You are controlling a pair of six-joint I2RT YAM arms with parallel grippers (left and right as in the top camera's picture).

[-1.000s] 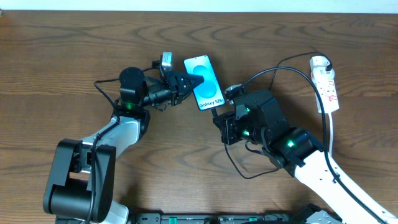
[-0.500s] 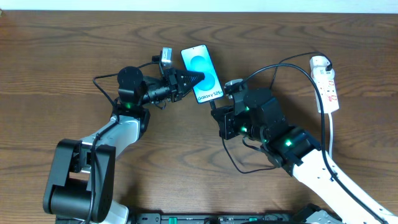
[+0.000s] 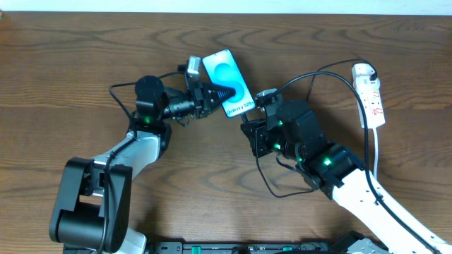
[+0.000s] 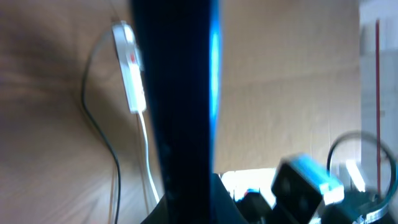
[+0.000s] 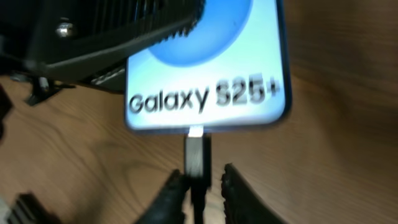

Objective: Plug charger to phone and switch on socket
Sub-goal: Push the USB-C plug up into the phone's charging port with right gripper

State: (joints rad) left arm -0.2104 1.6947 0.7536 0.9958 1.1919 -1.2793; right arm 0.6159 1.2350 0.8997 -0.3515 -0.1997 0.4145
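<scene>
Your overhead view is sharp and evenly lit, with only soft shadows on the table (image 3: 70, 63). Your left wrist view is badly blurred: the phone (image 4: 180, 93) between the jaws of the left gripper (image 3: 219, 92) is a dark smear edged with cyan glow. In your right wrist view, the screen just ahead of the jaws of the right gripper (image 5: 199, 183) glares bright, and the charger (image 5: 198, 155) between them looks slightly soft.

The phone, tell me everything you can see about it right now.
The phone is a slim, black-framed slab. Its glossy cyan screen faces up and reads Galaxy S25+. It sits at an angle, with the text end nearest the right hand. The left hand clamps it from the side, one finger reaching across the screen. The charger tip, loose between the right hand's parted jaws, meets the port on its bottom edge.
</scene>
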